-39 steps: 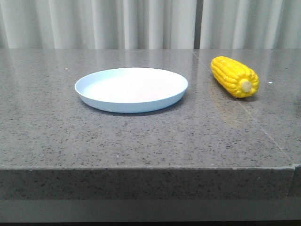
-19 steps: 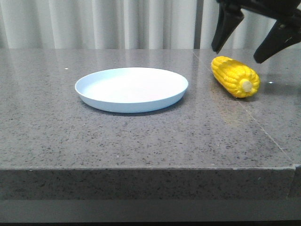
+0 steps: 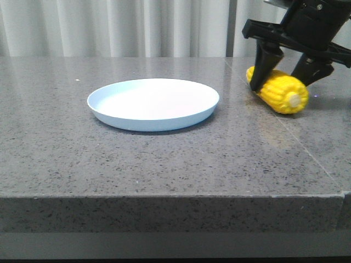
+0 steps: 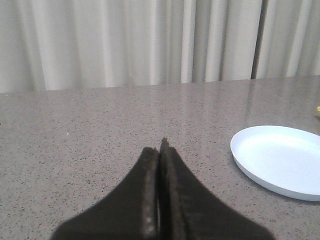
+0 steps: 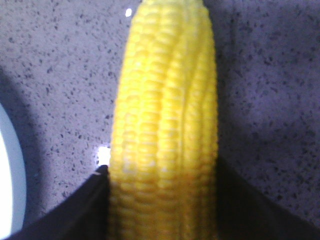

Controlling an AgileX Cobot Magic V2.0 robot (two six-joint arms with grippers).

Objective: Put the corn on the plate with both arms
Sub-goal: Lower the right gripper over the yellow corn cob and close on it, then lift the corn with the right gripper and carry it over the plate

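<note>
The yellow corn lies on the grey table to the right of the pale blue-white plate, which holds nothing. My right gripper has come down over the corn, with one dark finger on each side of the cob. In the right wrist view the corn fills the gap between the fingers, which press against both its sides; the plate's rim shows at the edge. My left gripper is shut and empty above bare table, with the plate off to its side. The left arm is out of the front view.
The speckled grey stone table has its front edge close to the camera. A seam runs through the top near the corn. Pale curtains hang behind the table.
My right gripper came in from the upper right, dropped over the corn and closed its fingers against it. The corn has shifted slightly to the right. The plate has not moved.
</note>
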